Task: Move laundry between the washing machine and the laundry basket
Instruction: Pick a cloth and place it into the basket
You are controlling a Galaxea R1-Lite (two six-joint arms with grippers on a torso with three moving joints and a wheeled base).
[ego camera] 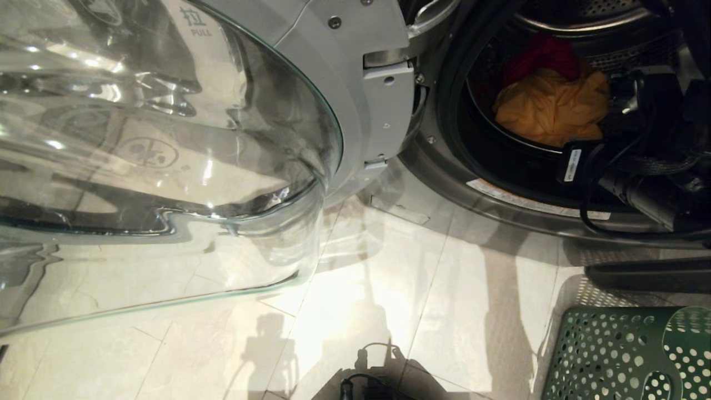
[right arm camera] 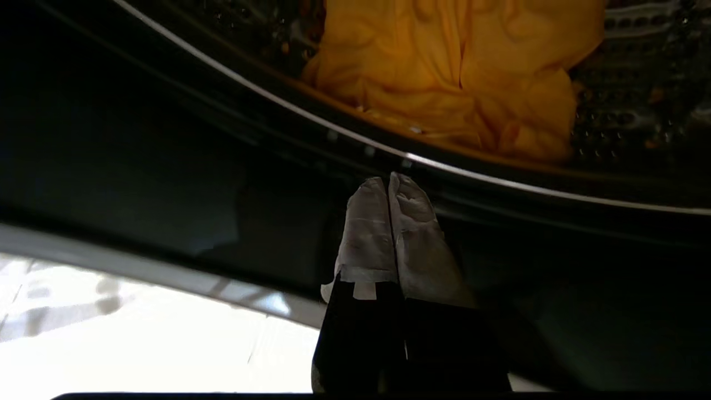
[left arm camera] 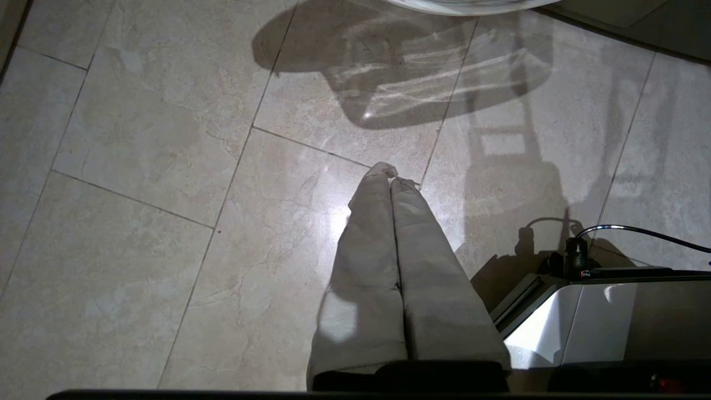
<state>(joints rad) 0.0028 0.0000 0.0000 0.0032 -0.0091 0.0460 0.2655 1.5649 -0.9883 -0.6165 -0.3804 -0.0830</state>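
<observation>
Two soft garments, one yellow-orange (ego camera: 550,108) and one pink-red (ego camera: 541,55), lay inside the dark grey washing machine's drum (ego camera: 600,22). The right tool (right arm camera: 389,180), clenched and empty, was at its opening; the left tool (left arm camera: 390,173), clenched, hung over the floor. The green perforated plastic basket (ego camera: 611,355) stood nearby.

My head camera looks down, close behind the open glass door (ego camera: 166,155). My right wrist camera faces the drum nearby (both catch the yellow-orange garment (ego camera: 550,108)); my left faces floor tiles (left arm camera: 139,139).

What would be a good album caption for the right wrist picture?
Shut right gripper poised at the washing machine's drum rim, facing the yellow-orange garment inside.
</observation>
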